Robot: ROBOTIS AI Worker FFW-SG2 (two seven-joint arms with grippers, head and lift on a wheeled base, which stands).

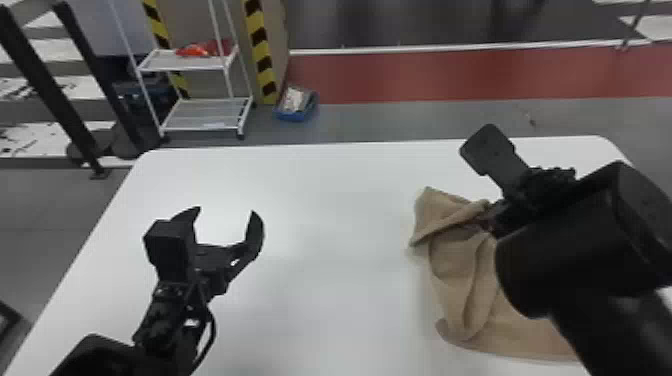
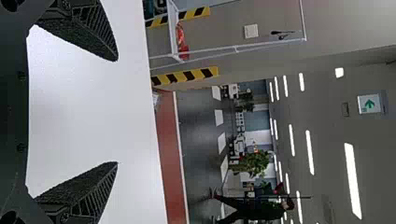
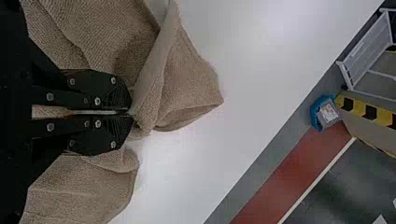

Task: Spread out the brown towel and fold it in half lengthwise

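Your right end effector (image 1: 487, 220) is closed on the brown towel (image 1: 462, 300), gripping a bunched part of it near its far end. In the right wrist view the two fingers of that end effector (image 3: 130, 112) lie almost parallel, with a thin line of cloth between them. From the tips, a folded flap of towel runs out to a pointed corner, and more loose cloth lies on both sides of the fingers.

Your left end effector (image 1: 226, 211) is open and empty, its fingers wide apart over the left part of the counter (image 1: 325, 225), well apart from the towel. In the left wrist view you see white counter surface between the fingers.

The towel sits on the right side of the counter, rumpled and creased rather than flat. Its wider near part reaches toward you and passes under your right arm, which hides some of it.

Beyond the far edge of the counter, toward the left, stands a white-framed rack (image 1: 200, 117) with red items (image 1: 200, 49) on its upper shelf. A blue container (image 1: 295, 117) is on the floor just to the right of the rack, and a red floor strip (image 1: 400, 75) runs behind the counter to the right.
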